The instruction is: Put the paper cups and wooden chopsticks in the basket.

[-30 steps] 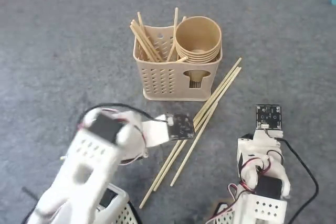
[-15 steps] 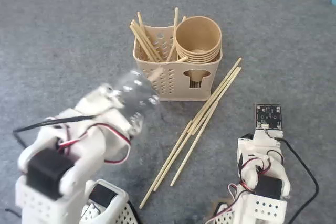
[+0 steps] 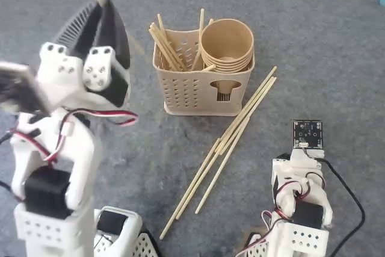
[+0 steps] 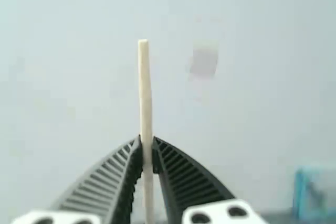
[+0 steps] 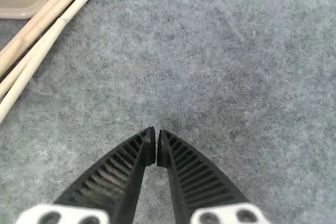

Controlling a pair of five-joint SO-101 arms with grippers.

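Right gripper [image 5: 156,135] sits pinched shut, empty, just above the table [image 5: 252,51]. Left gripper [image 4: 147,148], down at the loose chopsticks [image 3: 224,150] 1 s ago, is now raised, clamped on 1 chopstick [image 4: 144,87]. Prob. next: drop in basket [image 3: 192,91], where cups [image 3: 227,43] already sit.

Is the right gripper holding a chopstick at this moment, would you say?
No, the right gripper is shut on nothing, and the loose chopsticks lie on the mat apart from it.
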